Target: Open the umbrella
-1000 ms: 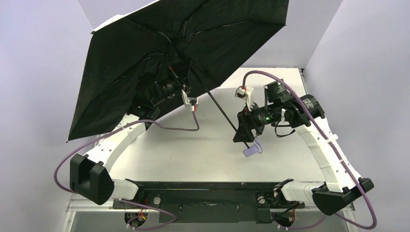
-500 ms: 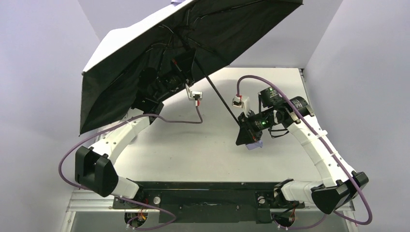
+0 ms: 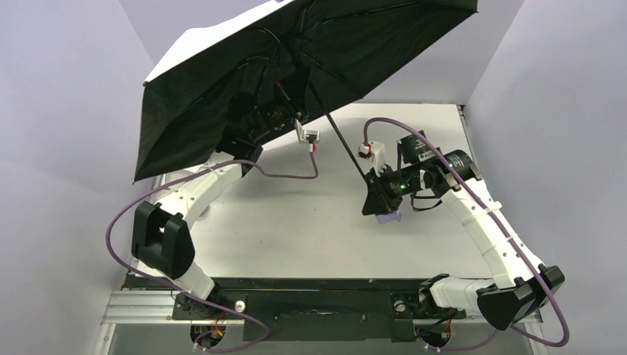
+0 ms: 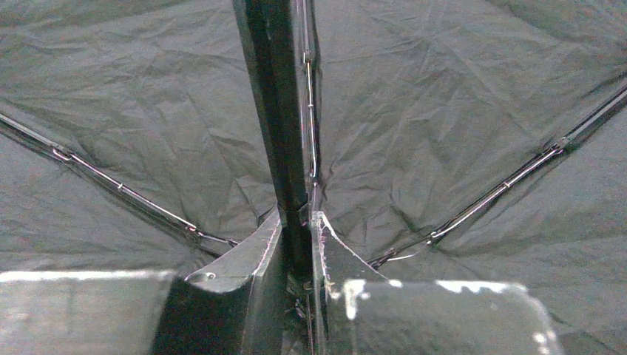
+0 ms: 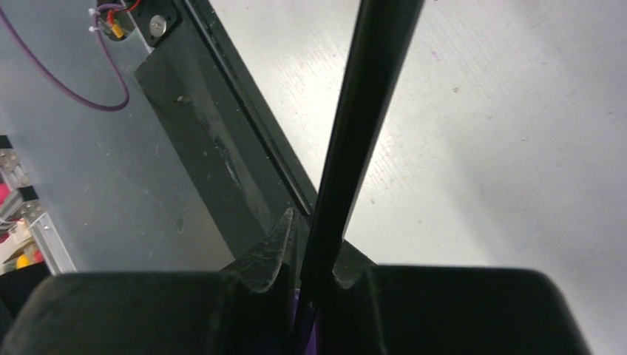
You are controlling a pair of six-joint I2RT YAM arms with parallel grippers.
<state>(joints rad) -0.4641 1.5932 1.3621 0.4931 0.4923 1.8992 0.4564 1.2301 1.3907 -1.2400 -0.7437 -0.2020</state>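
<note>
The umbrella [image 3: 296, 66] is spread open and tilted above the back left of the table, its black lining facing me and a pale lavender edge showing on top. My left gripper [image 3: 287, 95] is up under the canopy. In the left wrist view it [image 4: 298, 218] is shut on the umbrella's shaft [image 4: 277, 111] close to the ribs. The thin shaft [image 3: 344, 144] slants down to my right gripper [image 3: 375, 201], which [image 5: 318, 237] is shut on the shaft [image 5: 366, 111] just above the small lavender handle [image 3: 388, 217].
The white table [image 3: 296, 222] lies below the umbrella, with the black base rail [image 3: 310, 296] at its near edge. Purple cables [image 3: 285, 176] loop beside both arms. Pale walls [image 3: 66, 111] stand close on the left, right and back.
My right gripper has shut on the shaft just above the handle. The canopy has swung up and to the right, and my left arm has followed it.
</note>
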